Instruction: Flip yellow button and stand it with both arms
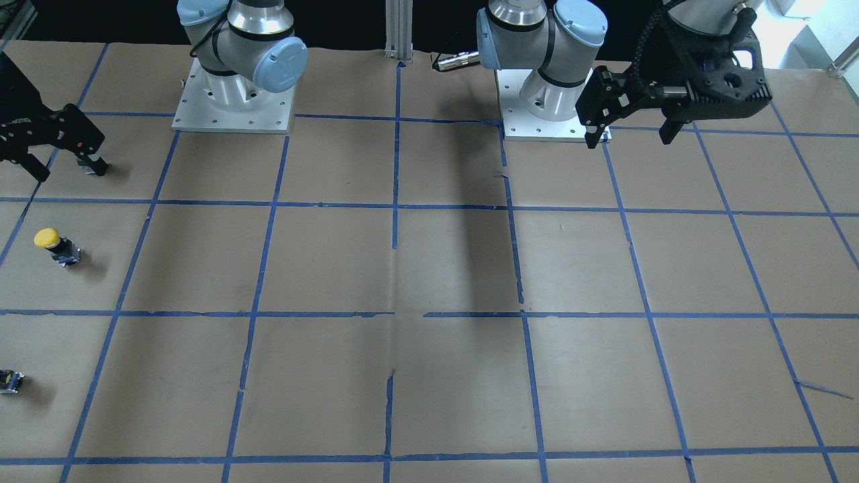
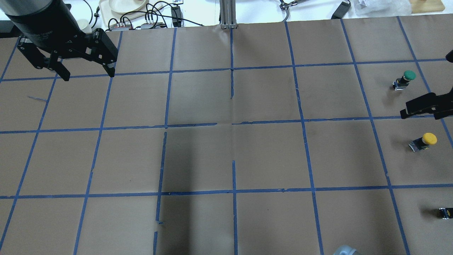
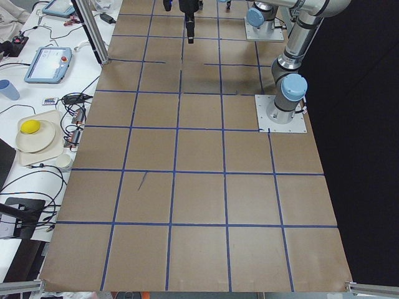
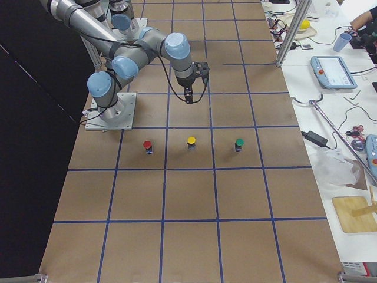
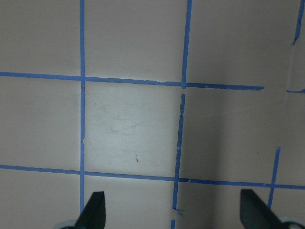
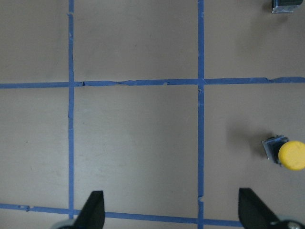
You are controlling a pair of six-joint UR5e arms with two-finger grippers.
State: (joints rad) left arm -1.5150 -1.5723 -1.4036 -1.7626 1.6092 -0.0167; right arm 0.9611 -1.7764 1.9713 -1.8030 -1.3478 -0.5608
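The yellow button [image 2: 424,141] stands on the brown paper at the table's right side, cap up as far as I can tell. It also shows in the front view [image 1: 57,245], the right side view [image 4: 191,142] and the right wrist view [image 6: 286,154]. My right gripper [image 2: 426,106] is open and empty. It hovers near the yellow button, and shows behind it in the front view [image 1: 67,168]. In the right wrist view [image 6: 174,214] the button lies beyond the right finger. My left gripper [image 2: 88,74] is open and empty, far off at the table's back left, seen also in the front view [image 1: 629,139].
A green-capped button [image 2: 405,79] stands beyond the yellow one. A red-capped button [image 4: 147,145] stands nearer the robot's side. A small black part [image 2: 446,212] shows at the right edge. Blue tape lines grid the paper. Cables and dishes [image 2: 124,7] lie past the back edge.
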